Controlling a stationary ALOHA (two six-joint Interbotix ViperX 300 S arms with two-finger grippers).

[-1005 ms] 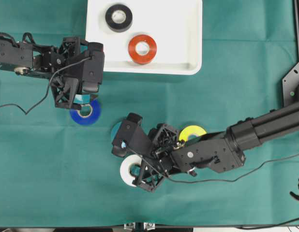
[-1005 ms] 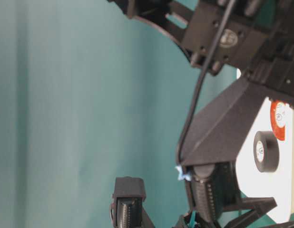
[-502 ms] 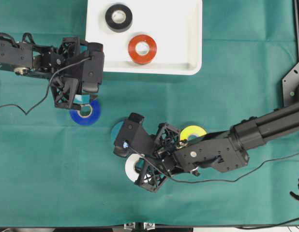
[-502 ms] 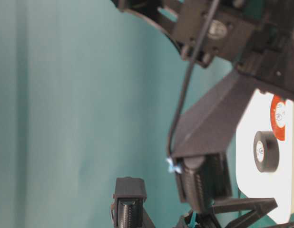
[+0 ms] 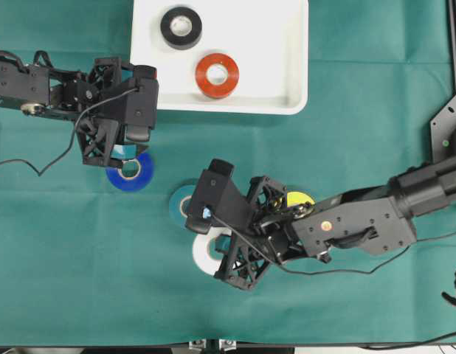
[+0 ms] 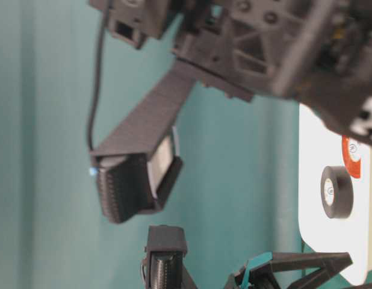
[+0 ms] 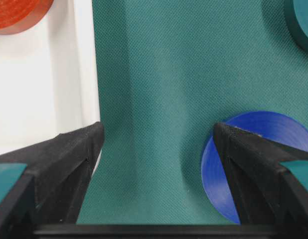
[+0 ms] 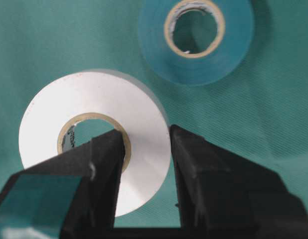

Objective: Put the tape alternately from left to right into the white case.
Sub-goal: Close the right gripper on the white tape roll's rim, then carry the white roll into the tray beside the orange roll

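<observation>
In the white case (image 5: 294, 103) lie a black roll (image 5: 181, 26) and a red-orange roll (image 5: 217, 74). On the cloth are a blue roll (image 5: 132, 175), a teal roll (image 5: 181, 203) and a yellow roll (image 5: 298, 198), half hidden by the right arm. My right gripper (image 8: 146, 144) is shut on the white roll (image 8: 94, 99), one finger in its core and one outside, with the teal roll (image 8: 194, 55) beyond. My left gripper (image 7: 156, 144) is open over bare cloth between the case wall (image 7: 84, 74) and the blue roll (image 7: 243, 159).
Green cloth covers the table. A black cable trails from each arm across the cloth. A black frame piece (image 5: 446, 129) stands at the right edge. The case's right half (image 5: 276, 44) holds no rolls.
My right gripper has shut on the white roll and shifted a little to the right with it, and it stands higher in the table-level view. The left arm has stayed still.
</observation>
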